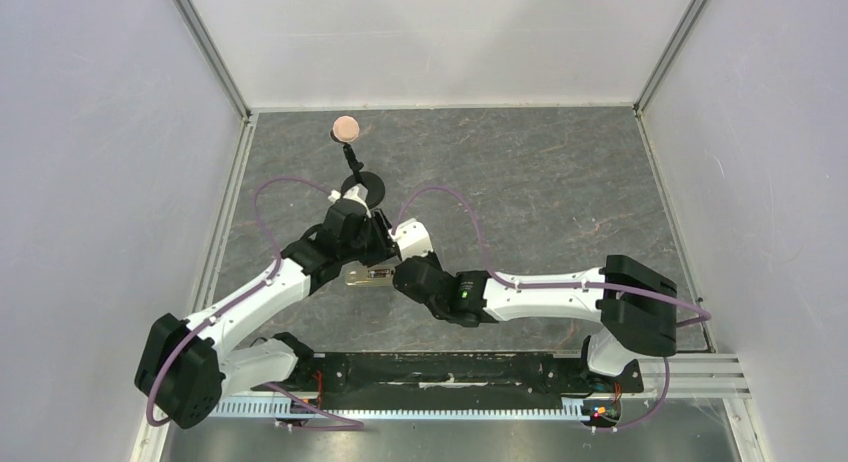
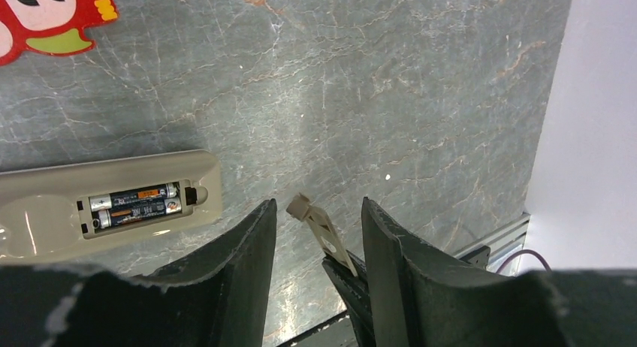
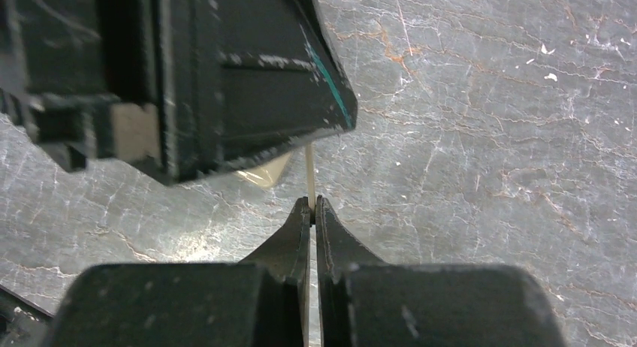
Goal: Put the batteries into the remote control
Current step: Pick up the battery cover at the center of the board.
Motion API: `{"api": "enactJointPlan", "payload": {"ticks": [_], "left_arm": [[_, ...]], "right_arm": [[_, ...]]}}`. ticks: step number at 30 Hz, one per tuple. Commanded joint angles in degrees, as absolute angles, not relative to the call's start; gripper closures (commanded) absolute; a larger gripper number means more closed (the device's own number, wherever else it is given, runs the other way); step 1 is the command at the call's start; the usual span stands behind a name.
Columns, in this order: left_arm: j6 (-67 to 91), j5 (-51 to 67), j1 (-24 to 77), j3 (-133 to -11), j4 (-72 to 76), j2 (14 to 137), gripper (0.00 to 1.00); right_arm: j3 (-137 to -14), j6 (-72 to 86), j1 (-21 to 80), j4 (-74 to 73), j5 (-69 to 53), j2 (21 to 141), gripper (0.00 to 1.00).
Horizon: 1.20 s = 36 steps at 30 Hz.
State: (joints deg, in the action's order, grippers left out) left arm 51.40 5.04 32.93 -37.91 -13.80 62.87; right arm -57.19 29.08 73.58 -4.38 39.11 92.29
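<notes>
**Batteries seated, cover pinched beside the remote**

Closest to us, the right gripper (image 3: 312,203) has its jaws clenched on a thin beige cover piece (image 3: 309,170). We see the cover edge-on, standing up out of the tips. The left gripper (image 2: 317,206) hangs over the same spot with its jaws partly open, one to each side of the cover. From the left wrist view the cover leans at a tilt in the gap, and we see it touching neither of the left fingers (image 2: 252,242).

Just beside the cover, the remote control (image 2: 45,204) lies flat on the grey veined table (image 2: 421,99) with its tan back facing up. Its compartment is open at the end nearest the cover. The batteries (image 2: 135,206) sit inside it, two dark cylinders side by side, running lengthwise along the remote. One shows an orange label and the other a dark one with small print.

Beyond the remote, well apart from it, a red gadget (image 2: 45,20) lies on the table. The picture's edge cuts it off, so we make out only part of a pale circle, a green patch and a yellow tab.

From the top view both arms meet over the remote, which peeks out between them. Farther back from the remote stands a black round base (image 1: 362,189). A thin stalk rises from it, carrying a peach ball (image 1: 346,128) near the back wall.
</notes>
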Motion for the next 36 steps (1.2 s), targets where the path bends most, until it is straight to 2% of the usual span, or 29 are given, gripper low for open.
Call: {"api": "enactJointPlan", "payload": {"ticks": [1, 11, 20, 25, 30, 32, 36], "left_arm": [[55.1, 2.3, 34.3, -41.4, -14.9, 64.3, 0.49], [57.6, 1.8, 35.5, -41.9, -17.0, 65.8, 0.6], [57.5, 0.8, 35.9, -42.3, -17.4, 67.1, 0.96], [55.6, 1.0, 35.9, -42.9, -17.3, 67.7, 0.98], [52.6, 1.2, 35.9, -42.7, -16.3, 67.0, 0.98], [51.4, 0.6, 35.9, -42.3, -16.3, 66.6, 0.98], [48.5, 0.3, 35.9, -41.3, -15.4, 65.6, 0.98]], "right_arm": [[-60.8, 28.7, 73.4, -2.4, 40.9, 93.7, 1.0], [-64.0, 28.9, 73.4, -3.5, 41.8, 96.8, 1.0], [-64.4, 28.8, 73.4, -2.9, 41.6, 96.9, 1.0], [-62.4, 28.7, 73.4, -1.6, 40.2, 94.5, 0.99], [-57.5, 29.2, 73.3, -0.4, 39.8, 88.9, 0.67], [-55.8, 29.2, 73.2, -0.4, 39.1, 86.3, 0.6], [-52.2, 29.5, 73.1, -0.5, 36.9, 80.3, 0.52]]}}
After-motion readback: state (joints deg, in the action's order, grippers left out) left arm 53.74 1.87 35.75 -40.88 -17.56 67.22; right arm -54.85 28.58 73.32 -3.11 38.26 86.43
